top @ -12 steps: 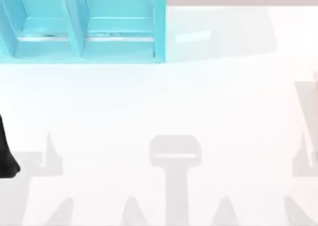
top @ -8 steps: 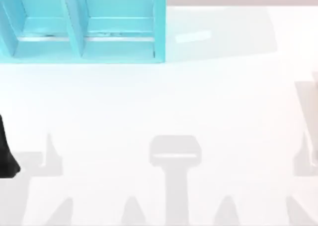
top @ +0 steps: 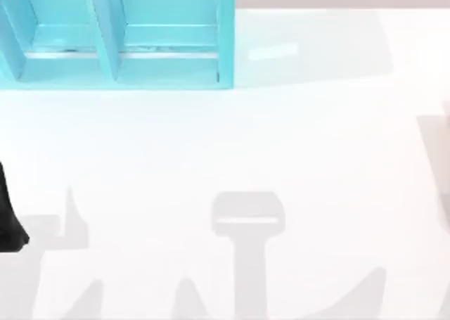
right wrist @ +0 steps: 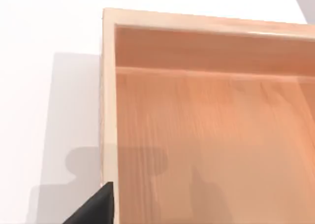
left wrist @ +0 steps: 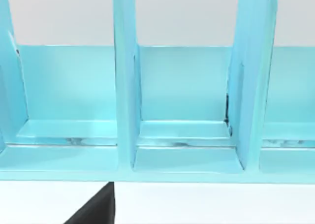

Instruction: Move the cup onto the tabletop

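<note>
Both jaws' state cannot be told.
Turquoise shelf (top: 119,39) at eleven o'clock on the tabletop (top: 232,144); wooden tray (right wrist: 206,130) beneath the right wrist.

A turquoise shelf unit (top: 119,35) sits at the far left of the scene, its upright dividers splitting it into open bays, glossy paint catching the light. In the left wrist view the same shelf unit (left wrist: 182,111) stands straight ahead of the pincer, bays side by side, a pale plain wall (left wrist: 187,15) rising behind it. Over in the right wrist view, a shallow wooden tray (right wrist: 206,125) with a raised rim lies right below the pincer, warm orange grain running along its floor. Light comes from above, throwing soft grey shadows (top: 247,221) across the near side.
</note>
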`<state>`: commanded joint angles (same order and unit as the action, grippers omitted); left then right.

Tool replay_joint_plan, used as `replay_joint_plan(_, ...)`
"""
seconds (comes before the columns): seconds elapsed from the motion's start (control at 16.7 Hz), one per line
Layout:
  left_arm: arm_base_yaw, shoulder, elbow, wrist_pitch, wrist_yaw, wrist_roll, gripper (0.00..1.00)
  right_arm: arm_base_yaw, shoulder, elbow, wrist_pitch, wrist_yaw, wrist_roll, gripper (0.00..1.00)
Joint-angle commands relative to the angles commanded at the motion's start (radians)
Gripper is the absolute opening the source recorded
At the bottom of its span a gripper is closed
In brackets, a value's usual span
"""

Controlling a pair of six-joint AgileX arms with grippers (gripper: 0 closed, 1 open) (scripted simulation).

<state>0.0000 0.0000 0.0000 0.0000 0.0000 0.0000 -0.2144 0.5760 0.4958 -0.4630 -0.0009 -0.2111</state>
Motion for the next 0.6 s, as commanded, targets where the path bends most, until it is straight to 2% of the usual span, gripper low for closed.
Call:
replay_joint_plan(0.3,0.0,0.0,0.0,0.0,0.0,0.0,1.0,-0.162,0.495,0.381,-0.351,-0.001,-0.159,1.0)
replay_joint_plan(0.6,0.0,0.0,0.0,0.0,0.0,0.0,1.0,-0.296,0.873,0.69,-0.64,-0.001,-0.292,1.0)
